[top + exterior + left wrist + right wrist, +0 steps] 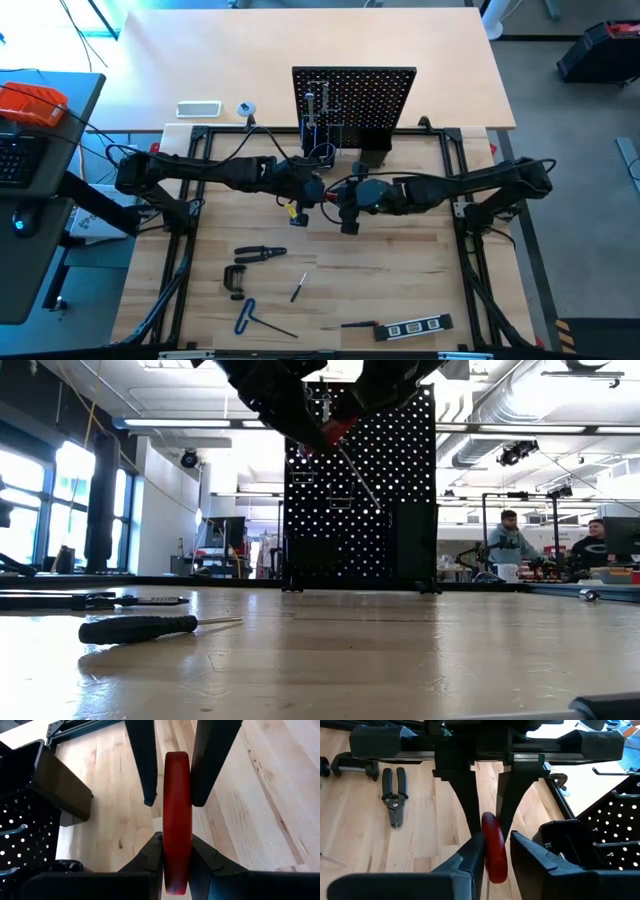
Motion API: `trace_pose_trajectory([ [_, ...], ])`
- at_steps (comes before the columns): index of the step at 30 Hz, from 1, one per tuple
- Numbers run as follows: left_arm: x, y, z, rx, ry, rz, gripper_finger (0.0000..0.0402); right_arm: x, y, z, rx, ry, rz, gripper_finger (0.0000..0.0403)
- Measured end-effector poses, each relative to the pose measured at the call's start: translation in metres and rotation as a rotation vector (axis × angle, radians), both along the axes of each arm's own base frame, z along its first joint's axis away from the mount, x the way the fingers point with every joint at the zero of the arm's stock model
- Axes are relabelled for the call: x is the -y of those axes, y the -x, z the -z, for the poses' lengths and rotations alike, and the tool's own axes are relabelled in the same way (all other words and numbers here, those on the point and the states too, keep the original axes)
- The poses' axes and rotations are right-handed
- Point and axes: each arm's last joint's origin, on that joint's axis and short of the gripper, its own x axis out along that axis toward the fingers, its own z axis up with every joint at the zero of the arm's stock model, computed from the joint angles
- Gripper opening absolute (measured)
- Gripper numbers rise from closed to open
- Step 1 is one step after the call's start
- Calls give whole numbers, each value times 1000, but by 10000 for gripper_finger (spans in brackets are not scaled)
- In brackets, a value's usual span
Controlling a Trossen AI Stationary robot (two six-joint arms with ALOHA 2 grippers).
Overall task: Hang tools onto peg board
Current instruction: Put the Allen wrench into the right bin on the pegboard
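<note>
Left pincer (300, 207): pinching the red-handled screwdriver (176, 815) in mid-air, just in front of the peg board (365, 95).
Right pincer (340, 212): facing the left one, fingers (471, 855) sitting on both sides of the same red handle; whether they are gripping it cannot be told.
Remaining tools: pliers (262, 253), C-clamp (235, 280), hex key (248, 316) and level (415, 326) are lying on the surface (400, 260).

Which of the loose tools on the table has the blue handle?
The hex key, lying near the front left; the pliers and C-clamp behind it are black.
</note>
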Motion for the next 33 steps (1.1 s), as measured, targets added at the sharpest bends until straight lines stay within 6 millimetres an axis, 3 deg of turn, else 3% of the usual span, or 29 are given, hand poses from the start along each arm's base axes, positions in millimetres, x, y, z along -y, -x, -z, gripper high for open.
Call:
trace_pose_trajectory([
  [18,1,-2,-2,22,0,4,41,5,0,2,-18,-33,-3,83],
  [24,1,-1,-1,20,-1,5,41,5,0,2,-20,-21,-11,39],
  [33,1,-1,-1,21,1,-4,42,5,0,2,-15,0,-3,38],
])
